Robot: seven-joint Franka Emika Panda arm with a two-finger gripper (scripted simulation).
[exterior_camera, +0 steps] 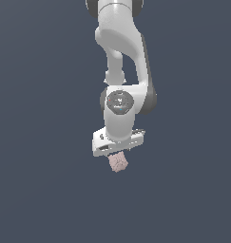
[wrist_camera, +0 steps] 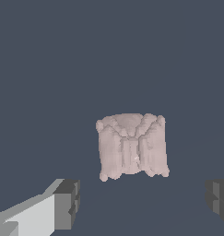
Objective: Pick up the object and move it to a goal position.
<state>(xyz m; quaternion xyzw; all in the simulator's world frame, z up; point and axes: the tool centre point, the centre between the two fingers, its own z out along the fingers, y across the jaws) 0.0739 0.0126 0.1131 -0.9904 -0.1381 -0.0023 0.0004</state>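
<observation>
The object is a small pale pink, roughly cube-shaped block with a mottled, cracked surface. In the exterior view it sits just below the white hand of my arm. In the wrist view the block lies ahead of my gripper, about centred between the two fingers. The dark fingertips stand wide apart, much wider than the block, and neither touches it. The gripper is open and empty, and its fingers are hard to make out in the exterior view.
The white arm hangs down from the top of the exterior view. Everything around it is a plain dark grey-blue surface with no other objects, edges or goal marker showing.
</observation>
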